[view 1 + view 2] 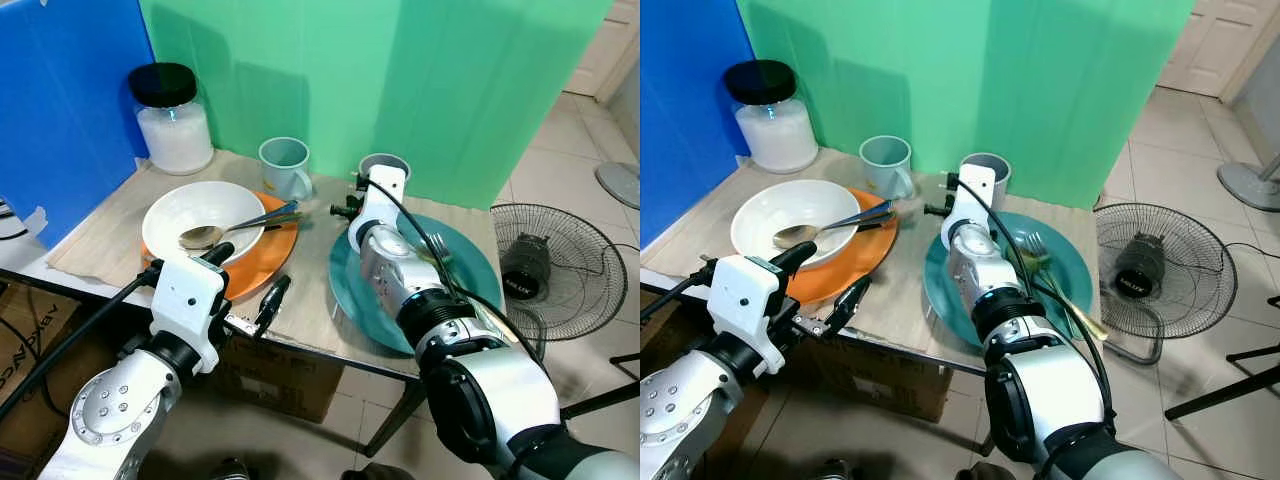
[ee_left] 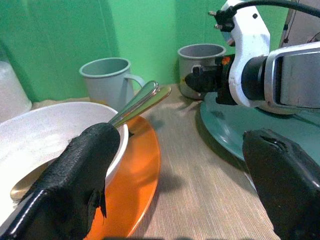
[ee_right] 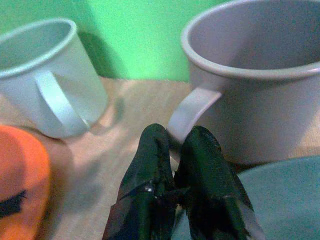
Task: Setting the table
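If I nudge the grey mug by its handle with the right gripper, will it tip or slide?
The grey mug looks squat and wide, so it probably slides rather than tips. It seems empty, so likely light. The right gripper is shut on the handle; a push there may spin it.

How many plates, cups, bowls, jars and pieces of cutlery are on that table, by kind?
Plates: 2 – orange plate, round teal plate
Cups: 2 – pale blue mug, grey mug
Bowls: 1 – white bowl
Jars: 1 – black-lidded jar
Cutlery: at least 3 – metal spoon, another utensil in the bowl, fork
Total: at least 9
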You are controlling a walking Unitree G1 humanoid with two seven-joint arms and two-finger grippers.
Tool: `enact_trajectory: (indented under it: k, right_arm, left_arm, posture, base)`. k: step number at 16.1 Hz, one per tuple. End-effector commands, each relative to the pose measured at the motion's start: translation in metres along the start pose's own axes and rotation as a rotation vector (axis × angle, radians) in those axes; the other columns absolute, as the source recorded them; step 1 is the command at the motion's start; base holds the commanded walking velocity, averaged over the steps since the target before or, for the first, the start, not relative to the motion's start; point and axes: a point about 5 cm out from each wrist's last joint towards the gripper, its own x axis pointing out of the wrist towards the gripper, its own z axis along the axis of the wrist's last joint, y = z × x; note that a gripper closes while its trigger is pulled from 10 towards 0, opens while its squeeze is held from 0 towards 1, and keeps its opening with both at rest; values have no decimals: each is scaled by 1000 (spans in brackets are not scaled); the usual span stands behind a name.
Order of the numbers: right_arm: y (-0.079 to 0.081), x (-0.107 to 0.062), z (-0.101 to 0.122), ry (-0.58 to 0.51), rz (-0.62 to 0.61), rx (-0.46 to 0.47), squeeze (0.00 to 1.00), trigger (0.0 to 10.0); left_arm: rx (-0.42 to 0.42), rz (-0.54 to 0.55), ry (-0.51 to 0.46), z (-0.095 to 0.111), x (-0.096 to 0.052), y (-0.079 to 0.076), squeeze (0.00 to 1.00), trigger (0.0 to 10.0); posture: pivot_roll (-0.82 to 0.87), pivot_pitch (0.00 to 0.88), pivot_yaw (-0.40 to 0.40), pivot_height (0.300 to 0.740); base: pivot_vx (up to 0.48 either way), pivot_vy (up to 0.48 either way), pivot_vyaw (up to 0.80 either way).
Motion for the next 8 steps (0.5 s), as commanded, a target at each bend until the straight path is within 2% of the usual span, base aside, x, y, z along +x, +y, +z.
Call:
enact_trajectory:
  k: [1,5,8]
  right_arm:
    - [41,-3,27,-131,163,60,0,0]
    - [37,-15,48,-279,281,48,0,0]
    - [33,-26,53,-346,363,16,0,0]
  left_arm:
    - [9,-12,-13,3,0,-2,0,10000]
    - [8,-7,-20,3,0,-2,0,10000]
    - [8,-5,-21,3,1,-2,0,10000]
  posture:
    - [3,52,-50,740]
    - [1,40,-45,740]
    - [-6,37,-38,740]
  base:
    - [0,0,0]
    - [0,0,0]
    - [0,0,0]
